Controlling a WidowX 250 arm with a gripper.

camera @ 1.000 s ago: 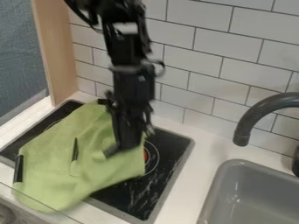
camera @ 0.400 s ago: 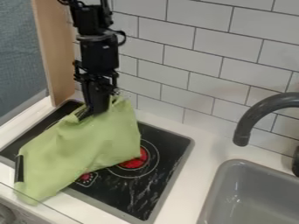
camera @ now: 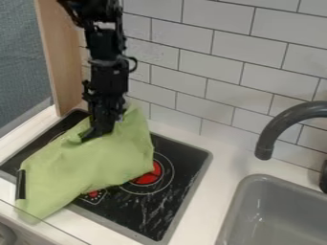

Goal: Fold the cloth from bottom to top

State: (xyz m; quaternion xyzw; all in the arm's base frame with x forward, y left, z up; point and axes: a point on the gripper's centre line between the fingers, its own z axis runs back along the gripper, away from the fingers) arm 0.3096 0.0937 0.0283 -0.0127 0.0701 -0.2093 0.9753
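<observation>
The gripper [camera: 96, 133] is low over the upper left of the stove, against the top part of the green cloth [camera: 96, 165]. Cloth rises in a peak just to the right of it. From there the cloth runs down and left across the black stove [camera: 169, 203], rumpled, and its lower left corner lies over the counter's front edge. Its right edge passes beside a red burner mark. What the gripper has between its tips cannot be made out.
A grey sink [camera: 281, 215] with a dark curved faucet [camera: 268, 136] is at the right. White tiled wall [camera: 223, 81] stands behind, and a wooden panel [camera: 60, 57] at the left. A black strip [camera: 20, 184] is by the cloth's left edge.
The gripper has moved left from the stove's middle, then slightly down. The cloth's lower right part has shifted up and left, uncovering more of the stove and the red burner mark.
</observation>
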